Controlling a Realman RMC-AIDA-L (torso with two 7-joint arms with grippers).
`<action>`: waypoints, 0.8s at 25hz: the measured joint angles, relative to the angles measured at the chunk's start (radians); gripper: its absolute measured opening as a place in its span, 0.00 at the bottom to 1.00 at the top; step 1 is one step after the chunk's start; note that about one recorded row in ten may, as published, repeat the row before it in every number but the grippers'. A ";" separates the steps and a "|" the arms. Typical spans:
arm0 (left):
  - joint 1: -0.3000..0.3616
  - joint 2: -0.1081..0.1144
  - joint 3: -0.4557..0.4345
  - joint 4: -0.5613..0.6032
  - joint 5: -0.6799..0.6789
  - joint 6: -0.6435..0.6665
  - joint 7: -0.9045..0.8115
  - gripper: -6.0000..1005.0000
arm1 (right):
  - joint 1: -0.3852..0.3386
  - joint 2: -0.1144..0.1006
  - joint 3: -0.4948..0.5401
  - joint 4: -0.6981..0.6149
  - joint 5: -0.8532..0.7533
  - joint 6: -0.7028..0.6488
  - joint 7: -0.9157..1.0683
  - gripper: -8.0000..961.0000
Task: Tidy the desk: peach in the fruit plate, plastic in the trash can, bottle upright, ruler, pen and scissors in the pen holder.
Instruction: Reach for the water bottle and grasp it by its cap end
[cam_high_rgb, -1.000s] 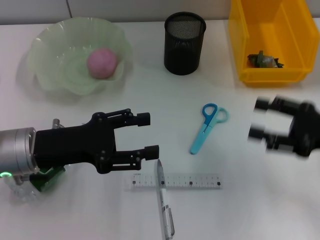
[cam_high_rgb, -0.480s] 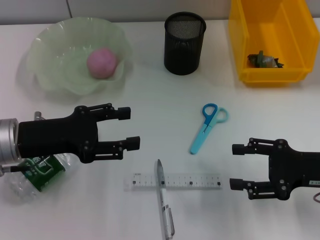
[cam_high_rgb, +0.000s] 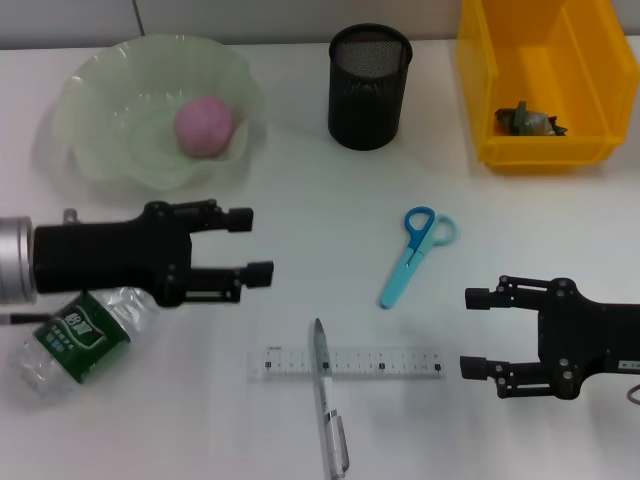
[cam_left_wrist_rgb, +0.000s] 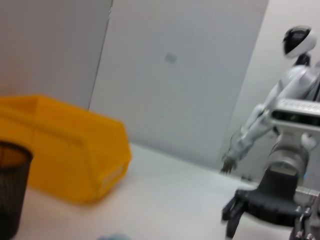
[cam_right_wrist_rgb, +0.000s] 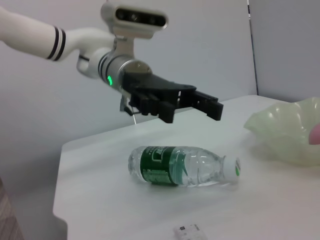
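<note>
Beside left gripper (cam_high_rgb: 250, 245), jaws apart, bottle (cam_high_rgb: 82, 335) lay on its side, probably awaiting righting; right gripper (cam_high_rgb: 478, 332), jaws apart, hovered near ruler (cam_high_rgb: 385, 362), empty.

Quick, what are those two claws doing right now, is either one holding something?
Left claw: open, holding nothing, above the table beside the lying bottle.
Right claw: open, holding nothing, near the ruler.

Clear glossy plastic bottle (cam_high_rgb: 78, 335), black wire-mesh pen holder (cam_high_rgb: 369, 87) — translucent ruler (cam_high_rgb: 346, 363), smooth yellow plastic bin (cam_high_rgb: 540, 80).
</note>
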 joint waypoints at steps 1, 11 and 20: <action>-0.008 -0.001 0.000 0.043 0.036 -0.018 -0.069 0.78 | 0.001 -0.001 0.000 0.000 0.000 0.001 0.001 0.81; -0.149 -0.001 0.002 0.285 0.358 -0.053 -0.546 0.78 | 0.004 -0.004 0.000 -0.001 -0.001 0.003 0.003 0.81; -0.346 -0.038 0.003 0.411 0.821 0.041 -0.889 0.78 | 0.009 -0.001 0.000 -0.019 -0.001 0.016 0.001 0.81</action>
